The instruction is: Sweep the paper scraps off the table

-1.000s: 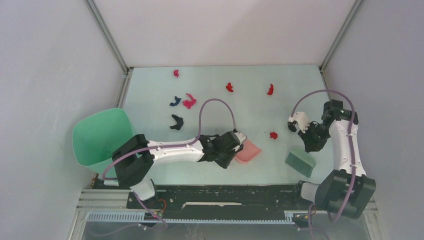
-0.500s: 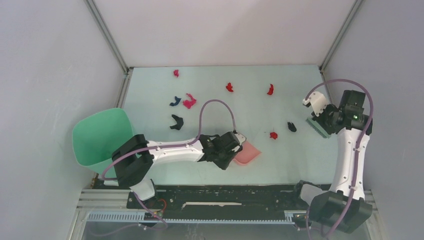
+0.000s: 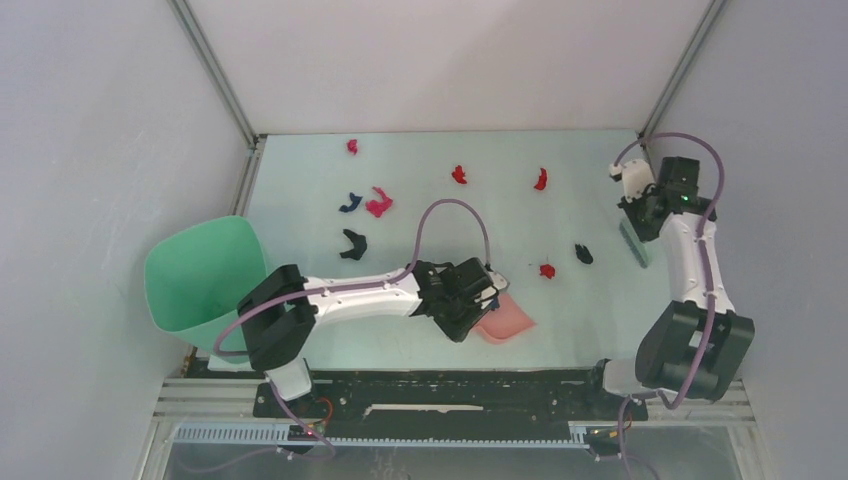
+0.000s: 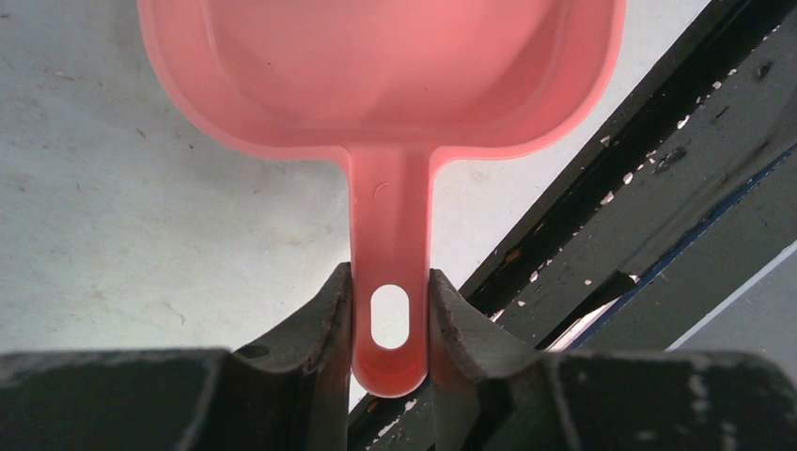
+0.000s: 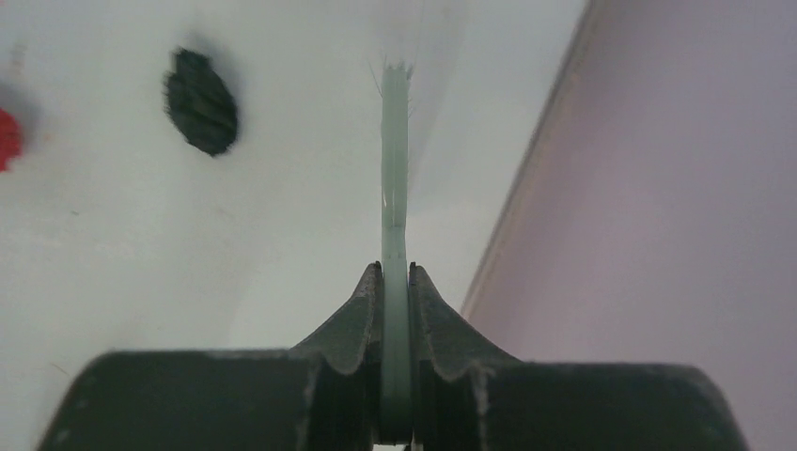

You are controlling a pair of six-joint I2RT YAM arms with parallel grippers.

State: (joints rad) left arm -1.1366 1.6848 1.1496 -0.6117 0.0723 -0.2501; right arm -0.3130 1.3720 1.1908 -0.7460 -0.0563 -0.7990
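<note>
Brush [image 3: 634, 243] swung right, dustpan [image 3: 505, 318] nudged — paper scraps [image 3: 378, 203] still scattered

A pink dustpan [image 3: 507, 321] was held in the left gripper just beyond the black front rail [image 3: 450, 392], its handle pierced by an oval hole. A green brush [image 3: 634, 244] was seen edge-on, close beside the grey right wall [image 3: 770, 150]. A green round bin [image 3: 200, 275] sat at the left, mouth open, against the left wall [image 3: 90, 150].
</note>
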